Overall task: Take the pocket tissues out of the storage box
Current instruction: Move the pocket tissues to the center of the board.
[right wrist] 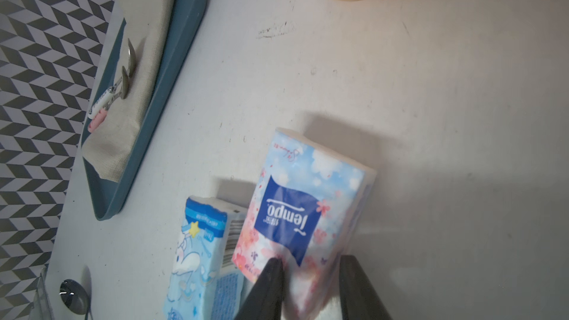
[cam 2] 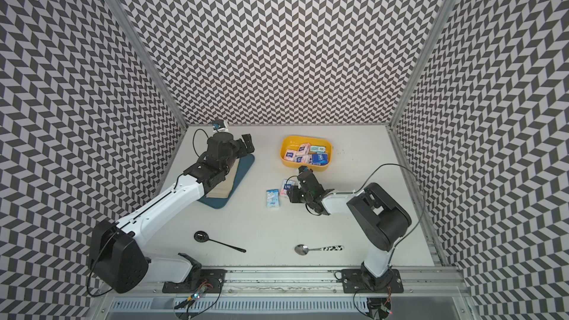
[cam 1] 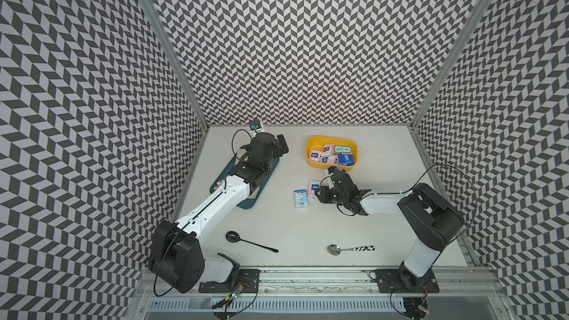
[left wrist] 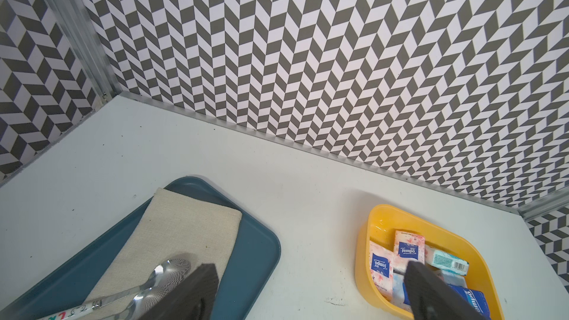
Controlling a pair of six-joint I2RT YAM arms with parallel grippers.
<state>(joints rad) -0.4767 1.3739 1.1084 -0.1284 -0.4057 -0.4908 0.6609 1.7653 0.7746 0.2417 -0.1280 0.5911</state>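
**While one Tempo pack (right wrist: pixel 303 210) is sitting just outside the storage box (cam 1: pixel 312 144)**

Its long axis is pointing boxward (logo reading upside down in the right wrist view). The right gripper (right wrist: pixel 311 260) is straddling its near end, jaws partly apart, grip unclear; the left gripper (left wrist: pixel 311 269) is gaping, empty.

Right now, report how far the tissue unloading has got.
Done: one pale-blue pack lies on the table, out of the storage box. In hand: the right gripper straddles a pink pack beside it; grip unclear. To do: several packs lie inside the box.
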